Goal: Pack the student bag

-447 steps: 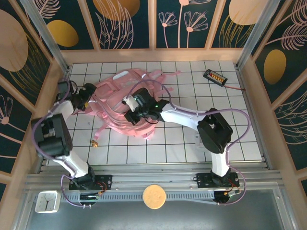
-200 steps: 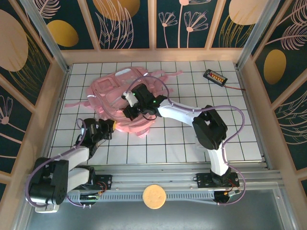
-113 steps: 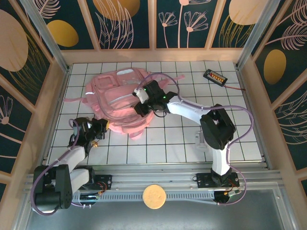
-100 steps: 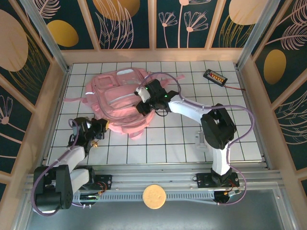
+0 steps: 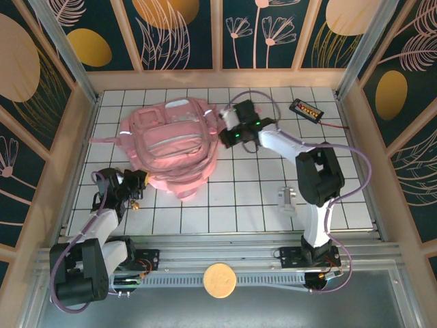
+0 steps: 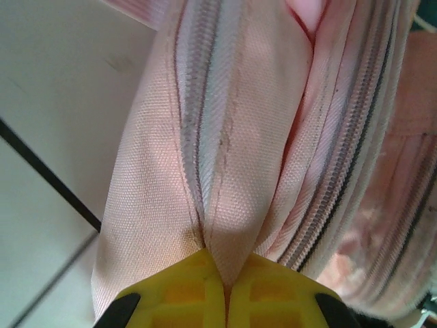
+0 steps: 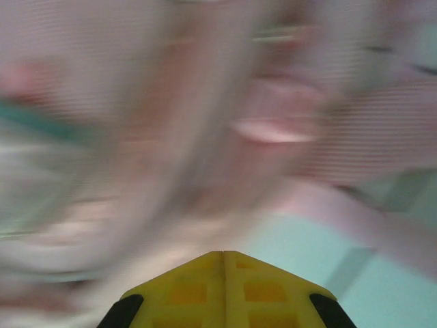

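The student bag (image 5: 171, 143), a large soft pink backpack, lies flat at the back left of the table with its zipped front pockets facing up. My left gripper (image 5: 141, 180) is at the bag's near left corner. In the left wrist view its yellow fingertips (image 6: 225, 277) are shut on a fold of the bag's pink fabric (image 6: 232, 137), right beside a zip. My right gripper (image 5: 227, 134) is at the bag's right edge. The right wrist view is blurred; the right gripper (image 7: 224, 258) has its jaws pressed together with nothing visible between them, and pink fabric is just ahead.
A black device (image 5: 305, 109) with a red cable lies at the back right. A small pale object (image 5: 285, 198) stands near the right arm. A tiny brass-coloured piece (image 5: 135, 203) lies by the left gripper. Wooden walls (image 5: 355, 137) enclose the gridded table.
My right gripper has swung from the middle of the bag to its right edge. The bag lies much as before. My left gripper has closed on the bag's near left corner.
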### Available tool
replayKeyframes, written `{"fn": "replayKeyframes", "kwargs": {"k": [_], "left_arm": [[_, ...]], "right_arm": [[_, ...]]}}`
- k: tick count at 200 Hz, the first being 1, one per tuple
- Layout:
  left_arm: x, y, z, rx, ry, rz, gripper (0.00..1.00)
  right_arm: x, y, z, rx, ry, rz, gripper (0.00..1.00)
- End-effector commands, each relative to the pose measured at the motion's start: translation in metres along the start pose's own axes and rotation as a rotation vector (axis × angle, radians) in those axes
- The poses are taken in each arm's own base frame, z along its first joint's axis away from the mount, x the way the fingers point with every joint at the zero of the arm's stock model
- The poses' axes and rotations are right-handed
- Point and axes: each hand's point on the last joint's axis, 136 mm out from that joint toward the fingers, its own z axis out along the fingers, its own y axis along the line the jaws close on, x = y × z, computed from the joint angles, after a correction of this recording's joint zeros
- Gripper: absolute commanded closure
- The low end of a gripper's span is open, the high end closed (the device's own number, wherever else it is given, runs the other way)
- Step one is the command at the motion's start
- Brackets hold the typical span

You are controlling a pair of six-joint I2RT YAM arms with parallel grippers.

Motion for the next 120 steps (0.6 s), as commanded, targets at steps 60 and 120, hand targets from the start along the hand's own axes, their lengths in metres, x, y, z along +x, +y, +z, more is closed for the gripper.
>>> {"fn": "replayKeyframes", "kwargs": {"k": [60, 120], "left_arm": [[-0.013, -0.025, -0.005, 0.034, -0.041, 0.082, 0.66], [0.011, -0.030, -0.028, 0.062, -0.001, 0.098, 0.01]], "right_arm": [[-0.010, 0.103, -0.025, -0.260, -0.099, -0.133, 0.80], [0.015, 0.176, 0.017, -0.328, 0.054, 0.140, 0.58]]}}
